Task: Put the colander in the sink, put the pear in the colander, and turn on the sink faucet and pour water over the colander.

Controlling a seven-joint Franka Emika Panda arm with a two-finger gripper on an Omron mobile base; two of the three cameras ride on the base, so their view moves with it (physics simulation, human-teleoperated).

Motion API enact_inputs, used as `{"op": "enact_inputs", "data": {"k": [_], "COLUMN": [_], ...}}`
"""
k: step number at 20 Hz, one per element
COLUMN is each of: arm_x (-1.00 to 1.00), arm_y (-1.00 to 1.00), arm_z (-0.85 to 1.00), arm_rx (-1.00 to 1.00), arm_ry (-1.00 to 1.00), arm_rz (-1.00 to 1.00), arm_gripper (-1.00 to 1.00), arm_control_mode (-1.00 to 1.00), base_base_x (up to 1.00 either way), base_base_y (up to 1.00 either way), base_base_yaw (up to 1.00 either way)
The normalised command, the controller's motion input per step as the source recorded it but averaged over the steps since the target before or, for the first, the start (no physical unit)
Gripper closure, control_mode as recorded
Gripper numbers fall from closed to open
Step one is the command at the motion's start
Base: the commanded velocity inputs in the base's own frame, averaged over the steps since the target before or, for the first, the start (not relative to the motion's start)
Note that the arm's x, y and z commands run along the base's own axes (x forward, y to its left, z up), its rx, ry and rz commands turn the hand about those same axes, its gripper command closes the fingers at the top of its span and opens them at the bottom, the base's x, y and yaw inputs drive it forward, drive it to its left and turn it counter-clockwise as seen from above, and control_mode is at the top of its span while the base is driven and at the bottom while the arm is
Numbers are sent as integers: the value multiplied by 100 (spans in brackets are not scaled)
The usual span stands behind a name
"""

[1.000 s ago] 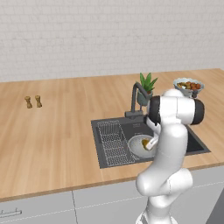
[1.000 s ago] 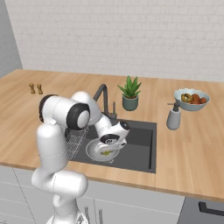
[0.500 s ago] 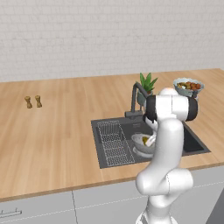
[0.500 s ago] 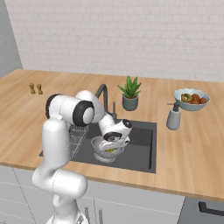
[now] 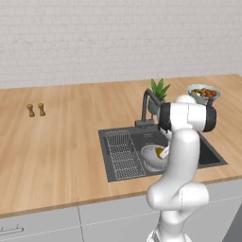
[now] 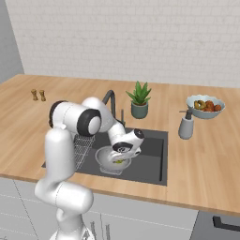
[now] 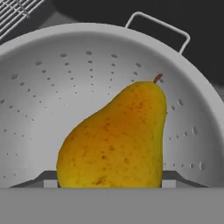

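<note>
Right at the counter's front edge the sink (image 6: 150,154) is cut into the wood, and the arm bends down into it so the gripper (image 6: 121,159) sits low inside the basin, over the colander (image 6: 105,161). The colander rests on the sink floor just right of the wire rack (image 5: 120,153), with bare dark basin beyond it toward the right wall. From the hand view, the pear (image 7: 116,140) lies inside the colander, stem tipped up toward the far rim and its wire handle (image 7: 159,28). The dark finger tips (image 7: 173,178) stand on either side of the fruit's wide end, set broadly apart; whether they press on the skin or stand just clear of it I cannot tell. Behind the basin the sink faucet (image 6: 111,101) rises from the back rim, spout bent forward, partly hidden behind the arm. Just beyond it is a potted plant (image 6: 139,99), with a soap dispenser (image 6: 186,125) to the right and a fruit bowl (image 6: 205,106) near the wall. Far left, two small shakers (image 6: 38,95) stand alone on open countertop.
</note>
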Motion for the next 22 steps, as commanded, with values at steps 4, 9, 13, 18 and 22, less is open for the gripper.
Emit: {"op": "enact_inputs", "data": {"k": [4, 9, 13, 18, 22], "arm_x": [-11, 0, 0, 0, -1], "arm_y": [0, 6, 14, 4, 0], "arm_z": [22, 8, 1, 10, 31], "arm_rx": [0, 0, -2, -4, 0], "arm_ry": [-2, 0, 0, 0, 0], "arm_rz": [0, 0, 0, 0, -2], "arm_gripper": [100, 100, -100, -100, -100], "arm_control_mode": [-100, -100, -100, -100, -100], "base_base_x": [0, 0, 0, 0, 0], "base_base_y": [0, 0, 0, 0, 0], "base_base_yaw": [0, 0, 0, 0, 0]}}
